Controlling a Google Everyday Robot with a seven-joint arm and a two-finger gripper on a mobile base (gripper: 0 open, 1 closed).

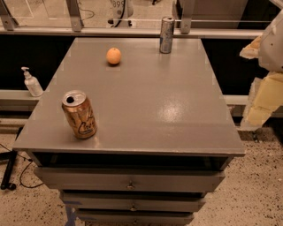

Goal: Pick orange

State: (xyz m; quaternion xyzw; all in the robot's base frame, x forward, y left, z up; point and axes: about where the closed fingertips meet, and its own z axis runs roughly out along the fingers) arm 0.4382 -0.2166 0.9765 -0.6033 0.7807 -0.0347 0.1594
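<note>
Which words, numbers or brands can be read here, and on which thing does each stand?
"899": on the white object beyond the far edge of the table.
The orange-gold can: dark logo, unreadable.
The silver can: print too blurred.
The pump bottle: no readable label.
The orange and the claw at the right edge: no text.

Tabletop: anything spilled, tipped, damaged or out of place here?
Nothing stands out. The orange rests alone toward the back. The silver can at the rear edge and the orange-gold can at front left both stand upright, with no spill. The end effector is off to the right of the table.
</note>
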